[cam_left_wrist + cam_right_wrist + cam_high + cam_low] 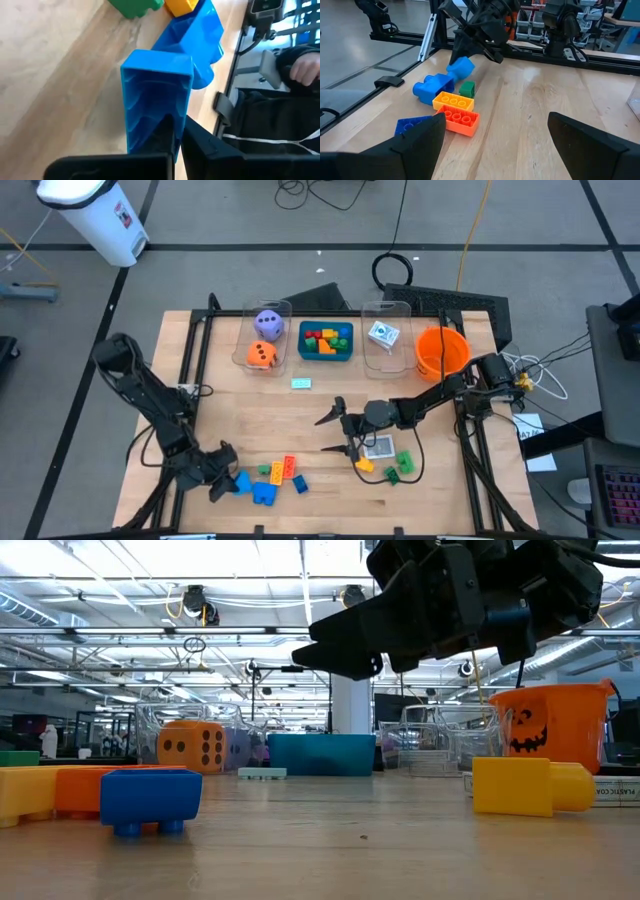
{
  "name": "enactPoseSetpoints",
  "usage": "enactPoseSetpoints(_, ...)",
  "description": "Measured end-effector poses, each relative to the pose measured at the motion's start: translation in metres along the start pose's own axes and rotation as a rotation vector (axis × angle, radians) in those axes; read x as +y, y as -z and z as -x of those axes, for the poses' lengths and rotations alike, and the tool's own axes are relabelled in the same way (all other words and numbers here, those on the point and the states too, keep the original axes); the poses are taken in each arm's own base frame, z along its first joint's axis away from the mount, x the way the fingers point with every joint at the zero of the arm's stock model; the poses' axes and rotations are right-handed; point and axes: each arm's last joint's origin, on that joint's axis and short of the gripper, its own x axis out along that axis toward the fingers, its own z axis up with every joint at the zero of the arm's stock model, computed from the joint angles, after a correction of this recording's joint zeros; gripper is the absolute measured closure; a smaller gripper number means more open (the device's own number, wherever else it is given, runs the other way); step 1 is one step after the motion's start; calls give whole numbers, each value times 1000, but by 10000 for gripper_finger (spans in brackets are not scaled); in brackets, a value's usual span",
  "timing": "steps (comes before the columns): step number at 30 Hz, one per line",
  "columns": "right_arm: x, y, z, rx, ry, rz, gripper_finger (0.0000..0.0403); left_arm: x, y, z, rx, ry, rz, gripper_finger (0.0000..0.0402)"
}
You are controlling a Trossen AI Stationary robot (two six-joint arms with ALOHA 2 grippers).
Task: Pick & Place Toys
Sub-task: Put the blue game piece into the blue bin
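My left gripper (224, 476) is at the near left of the table, shut on a light blue brick (157, 95), which also shows in the right wrist view (462, 66). Beside it lie another blue brick (263, 494), a yellow and an orange brick (285, 468), a green one (266, 470) and a small blue one (300, 484). My right gripper (333, 430) hovers wide open and empty at mid-table, left of a white card (380, 447), a yellow brick (365, 466) and green bricks (402, 461). My left gripper holds the light blue brick by one side wall (181, 107) at its open, hollow underside. One finger (162, 132) reaches inside the hollow and the other (205, 147) lies outside. The fingers slant down from the table's left. Whether the brick is clear of the table, I cannot tell.
At the far side stand a clear bin (285, 308) with a purple die (267, 323) and an orange die (262, 355), a teal tray (305, 352) of bricks, a second clear bin (385, 360) with a white item, and an orange bowl (441, 352). A small teal brick (301, 383) lies mid-table.
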Motion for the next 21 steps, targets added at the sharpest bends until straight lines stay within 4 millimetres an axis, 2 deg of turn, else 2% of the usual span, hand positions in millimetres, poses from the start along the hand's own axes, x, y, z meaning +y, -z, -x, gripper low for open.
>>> enactPoseSetpoints(4,0,0,0,-5,4,2,62,-4,-8,5,-11,29,-38,381)
enactPoseSetpoints(7,0,-2,0,-16,4,2,62,-9,-17,9,-40,64,-82,390)
enactPoseSetpoints(13,-1,-11,1,-119,9,7,62,-22,-37,26,-128,156,-201,386)
enactPoseSetpoints(17,-2,-20,2,-203,47,5,62,-27,-54,38,-267,177,-355,394)
enactPoseSetpoints(21,-4,-22,3,-232,104,-56,62,-27,-72,46,-491,75,-517,391)
